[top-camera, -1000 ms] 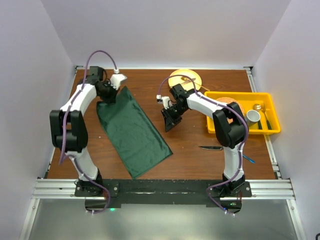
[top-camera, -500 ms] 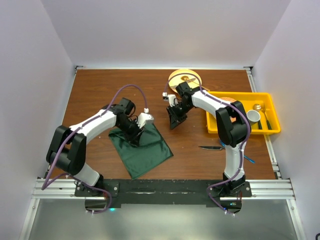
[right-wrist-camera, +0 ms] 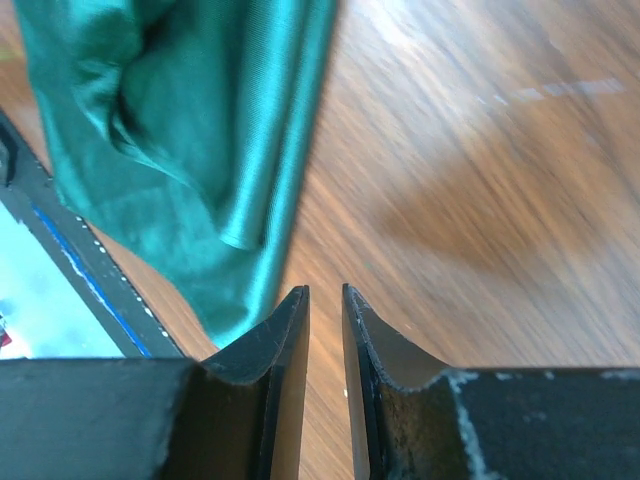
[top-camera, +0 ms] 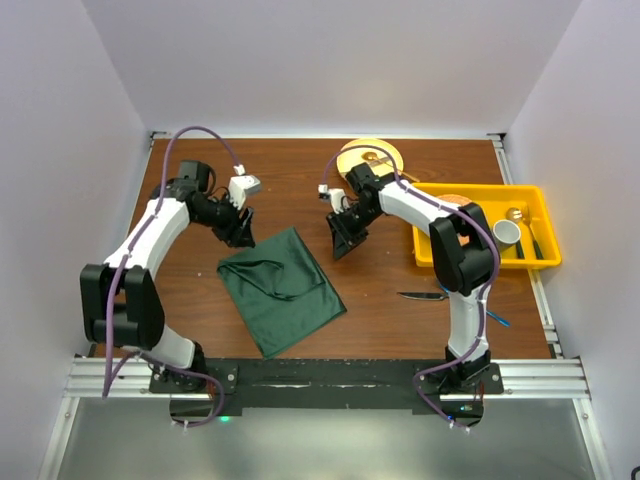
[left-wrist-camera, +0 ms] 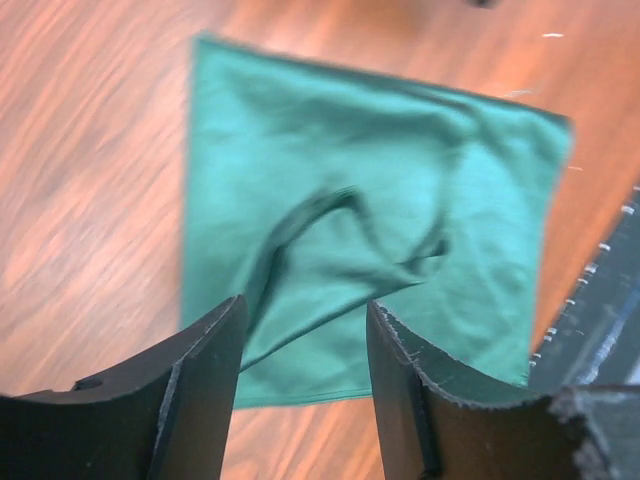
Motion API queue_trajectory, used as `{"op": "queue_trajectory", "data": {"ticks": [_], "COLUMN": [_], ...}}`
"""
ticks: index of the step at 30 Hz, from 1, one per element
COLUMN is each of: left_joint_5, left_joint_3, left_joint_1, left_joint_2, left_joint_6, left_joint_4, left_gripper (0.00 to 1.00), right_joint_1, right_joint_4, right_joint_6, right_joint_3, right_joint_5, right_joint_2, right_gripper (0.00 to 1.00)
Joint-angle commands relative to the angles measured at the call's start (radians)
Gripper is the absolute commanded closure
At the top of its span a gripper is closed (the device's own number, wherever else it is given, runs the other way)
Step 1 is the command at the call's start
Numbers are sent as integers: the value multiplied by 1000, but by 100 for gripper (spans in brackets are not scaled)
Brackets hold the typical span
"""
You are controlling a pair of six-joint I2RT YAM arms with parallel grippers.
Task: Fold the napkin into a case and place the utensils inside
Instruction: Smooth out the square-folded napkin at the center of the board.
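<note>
At napkin (top-camera: pixel 290 295) far edge, left arm elbow-bent, left fingers (left-wrist-camera: pixel 200 390) apart, empty; right fingers (right-wrist-camera: pixel 270 390) barely parted, empty.

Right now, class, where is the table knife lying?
In the top view, the table knife lies on the wooden table's right half, just left of the right arm. It is right of the green napkin and nearer the bases than the yellow bin.

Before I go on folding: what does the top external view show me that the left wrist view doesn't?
Top external only: the right hand, the table knife, the yellow plate and the yellow bin. Both: the left hand open and empty, a raised crease curling across the cloth, and the dark green napkin lying on the wooden table.
</note>
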Motion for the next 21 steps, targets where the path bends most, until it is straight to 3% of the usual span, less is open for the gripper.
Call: {"op": "queue_trajectory", "data": {"ticks": [1,8,13,17,21], "left_joint_5": [-76,-62,36,85,63], "left_joint_3": [-22,-9,33,50,19], "left_joint_1": [32,32,29,-3,-69], "left_joint_2": [96,242,244,247,236], "left_joint_6": [-72,-74,41,136,173], "left_joint_4": [102,168,101,30,70], "left_gripper": [48,61,48,46,46], "right_joint_1": [54,132,137,138,138], "right_joint_4": [43,110,127,147,147], "right_joint_6": [43,62,75,86,86], "right_joint_3": [49,47,52,57,51], "right_joint_5": [-67,-61,-64,-67,-61], "right_joint_2": [-11,40,72,94,121], "right_gripper": [76,76,79,81,83]}}
